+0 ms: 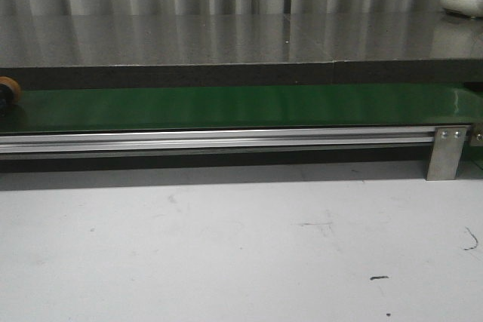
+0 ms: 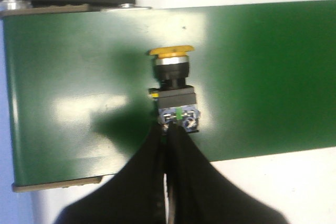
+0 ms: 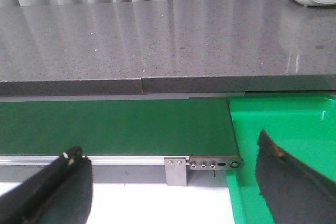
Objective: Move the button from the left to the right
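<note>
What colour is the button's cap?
Orange-yellow. The button shows best in the left wrist view, lying on the green belt.

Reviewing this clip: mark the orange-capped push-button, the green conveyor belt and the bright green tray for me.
Orange-capped black push-button [image 2: 172, 80], left wrist view, on its collar below the cap.
Green conveyor belt [image 1: 264, 105], front view, bare belt surface mid-length.
Bright green plastic tray [image 3: 294, 121], right wrist view, on its bare floor.
</note>
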Tool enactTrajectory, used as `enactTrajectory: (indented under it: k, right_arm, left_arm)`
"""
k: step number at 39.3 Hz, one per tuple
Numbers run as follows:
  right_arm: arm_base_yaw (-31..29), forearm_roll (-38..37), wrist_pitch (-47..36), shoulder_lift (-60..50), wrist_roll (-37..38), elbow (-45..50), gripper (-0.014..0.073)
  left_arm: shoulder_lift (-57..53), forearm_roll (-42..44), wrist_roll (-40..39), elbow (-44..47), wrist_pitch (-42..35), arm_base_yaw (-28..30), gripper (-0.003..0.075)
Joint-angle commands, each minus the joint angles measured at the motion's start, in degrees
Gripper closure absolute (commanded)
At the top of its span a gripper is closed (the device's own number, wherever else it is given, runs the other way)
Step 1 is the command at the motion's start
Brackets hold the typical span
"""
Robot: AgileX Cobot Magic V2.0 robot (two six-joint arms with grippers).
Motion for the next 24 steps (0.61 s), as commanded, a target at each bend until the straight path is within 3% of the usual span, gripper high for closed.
enactTrajectory:
  k: [1,24]
  right_arm:
    - [-0.3,-0.15,-4.59,0.97,-0.09,-1.92,-0.005]
    - [-0.3,-0.15,-4.59,0.97,-0.09,-1.92,-0.005]
  left_arm:
    - [-6.75,1.51,-1.73,2.62,-5.71,-3.69,0.0741]
    - [-42.81,1.55,-2.02,44.91,-37.94,-5.87,0.0741]
